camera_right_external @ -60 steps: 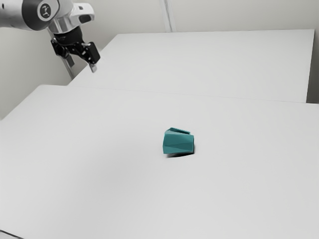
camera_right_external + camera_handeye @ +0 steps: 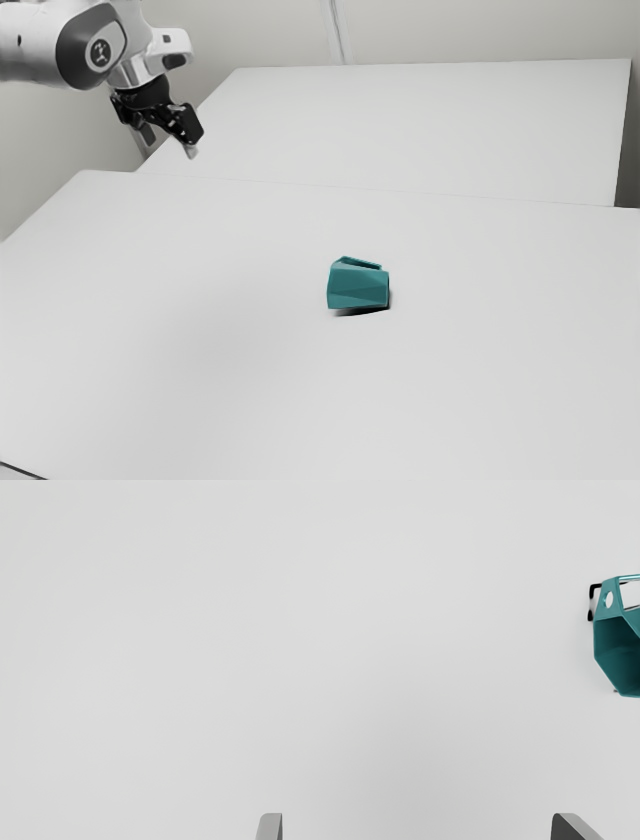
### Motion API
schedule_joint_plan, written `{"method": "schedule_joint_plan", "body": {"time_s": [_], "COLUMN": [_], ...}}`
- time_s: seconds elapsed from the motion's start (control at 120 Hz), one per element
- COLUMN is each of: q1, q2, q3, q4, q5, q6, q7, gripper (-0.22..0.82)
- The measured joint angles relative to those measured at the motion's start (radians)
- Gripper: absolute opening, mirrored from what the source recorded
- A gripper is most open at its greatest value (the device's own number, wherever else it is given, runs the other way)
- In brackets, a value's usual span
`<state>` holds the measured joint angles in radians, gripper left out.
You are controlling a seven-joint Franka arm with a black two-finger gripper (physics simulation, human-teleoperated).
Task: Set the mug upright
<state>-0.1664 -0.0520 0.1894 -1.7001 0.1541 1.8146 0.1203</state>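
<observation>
With the black two-finger gripper (image 2: 417, 825) open, the faceted teal mug (image 2: 358, 288), lying sideways near the middle of the white table (image 2: 180, 380), should be squarely gripped before turning.

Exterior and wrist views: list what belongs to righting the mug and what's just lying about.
Job:
teal mug, on its side
gripper, jaws apart

Lying about or background:
white table, only the support
thin dark line, exterior view's lower left, unidentifiable
</observation>
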Motion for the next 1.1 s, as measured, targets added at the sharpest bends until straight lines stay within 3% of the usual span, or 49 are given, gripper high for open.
{"method": "schedule_joint_plan", "body": {"time_s": [0.467,0.8,1.1], "q1": [0.01,0.013,0.008], "q2": [-0.009,-0.011,0.001], "q3": [0.036,0.081,0.102], "q4": [-0.241,-0.399,-0.504], "q5": [-0.171,-0.504,-0.869], "q6": [0.262,0.416,0.523], "q7": [-0.041,-0.026,0.119], "gripper": [0.58,0.58,0.57]}}
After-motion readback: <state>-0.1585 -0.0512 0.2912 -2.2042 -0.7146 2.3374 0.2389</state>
